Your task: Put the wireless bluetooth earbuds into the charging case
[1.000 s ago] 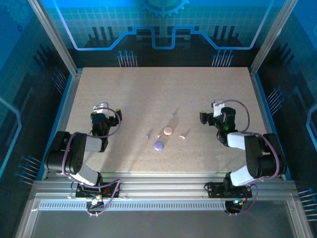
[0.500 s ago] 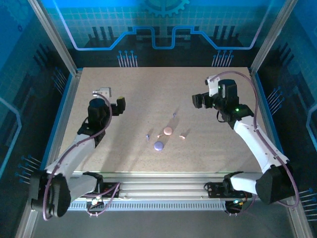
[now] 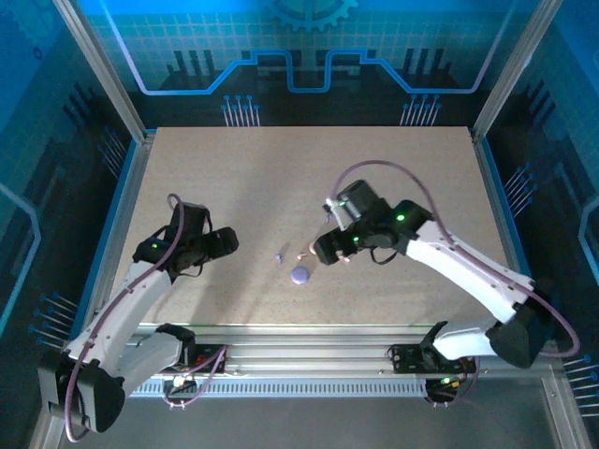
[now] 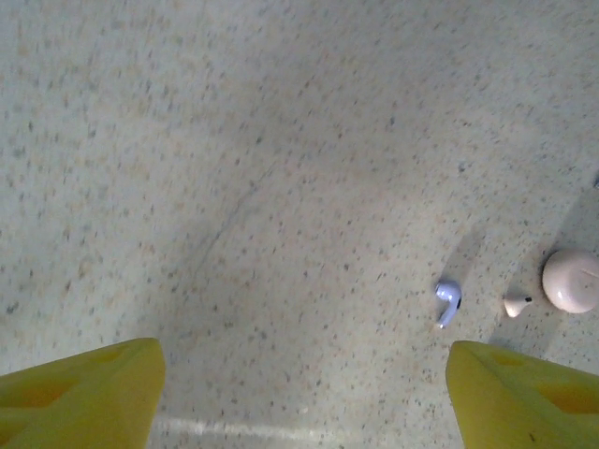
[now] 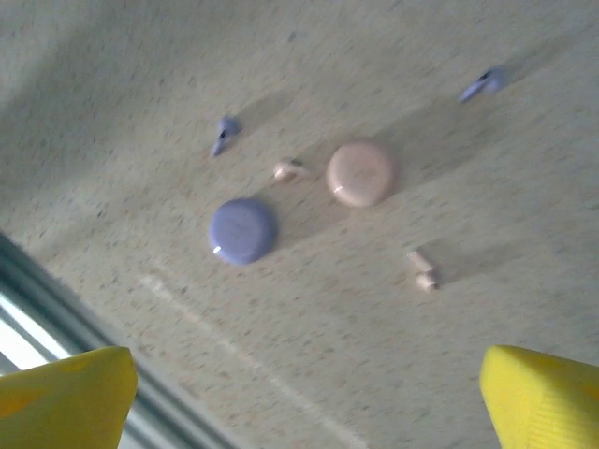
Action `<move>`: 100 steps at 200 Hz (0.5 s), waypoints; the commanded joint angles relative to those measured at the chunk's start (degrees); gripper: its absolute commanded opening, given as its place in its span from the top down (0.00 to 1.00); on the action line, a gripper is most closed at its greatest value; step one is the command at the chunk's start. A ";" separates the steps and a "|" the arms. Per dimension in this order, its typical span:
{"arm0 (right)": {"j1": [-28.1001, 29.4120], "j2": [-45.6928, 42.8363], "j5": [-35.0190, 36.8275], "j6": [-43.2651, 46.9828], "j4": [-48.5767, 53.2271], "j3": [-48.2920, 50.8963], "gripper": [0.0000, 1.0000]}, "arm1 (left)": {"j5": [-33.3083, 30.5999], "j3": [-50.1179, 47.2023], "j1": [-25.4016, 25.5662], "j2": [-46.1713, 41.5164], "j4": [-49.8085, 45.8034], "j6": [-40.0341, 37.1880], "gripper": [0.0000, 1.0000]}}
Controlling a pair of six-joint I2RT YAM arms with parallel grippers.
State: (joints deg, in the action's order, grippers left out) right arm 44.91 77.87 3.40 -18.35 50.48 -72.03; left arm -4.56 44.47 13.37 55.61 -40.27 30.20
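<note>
Speckled beige table (image 3: 234,178), blue-lit enclosure walls all round, and everything that matters is bunched at centre frame. The right gripper (image 3: 328,249) hangs over that bunch in the overhead view. Its wrist camera shows its yellow fingers (image 5: 65,393) spread wide at the bottom corners, nothing between them.

Below it lie the purple case (image 5: 242,230) at centre left and the pink case (image 5: 360,173) up and to the right. A pink bud (image 5: 290,170) lies just beside the pink case's left edge, and a lilac bud (image 5: 225,131) is further up-left. A second pink bud (image 5: 423,269) lies lower right, its long axis running roughly up and down the frame. A second lilac bud (image 5: 484,84) is off in the upper right. Both cases read as plain closed discs from here, though that's my call.

Over on the left side of the overhead view, the left gripper (image 3: 225,243) is well apart from the cluster, also gaping wide and empty. From its wrist view the lilac bud (image 4: 448,301) sits right of centre, above the right-hand finger, stem pointing down the frame.

So the right arm is clearly nearer. For it, the second pink bud looks the handiest: it is closest to the gap between the fingers, and its axis lies across their closing line.
</note>
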 commanded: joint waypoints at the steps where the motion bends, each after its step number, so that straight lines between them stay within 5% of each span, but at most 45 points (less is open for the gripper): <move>1: 4.16 5.48 -0.28 -7.22 4.61 -2.88 0.08 | 1.14 -1.52 0.43 -1.80 -5.07 4.47 0.20; 54: 8.34 20.02 -5.74 -14.60 6.30 -8.94 0.25 | -0.21 -2.17 0.43 -2.95 -6.81 4.28 0.19; 100: 8.44 30.12 -5.92 -19.41 8.03 -14.04 0.25 | -1.39 -2.55 0.43 -3.50 -7.62 3.83 0.19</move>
State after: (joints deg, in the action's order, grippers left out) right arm 52.93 104.01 -0.99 -33.54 55.35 -82.41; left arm -5.23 42.54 13.41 53.01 -45.74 33.61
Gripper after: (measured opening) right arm 0.749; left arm 0.813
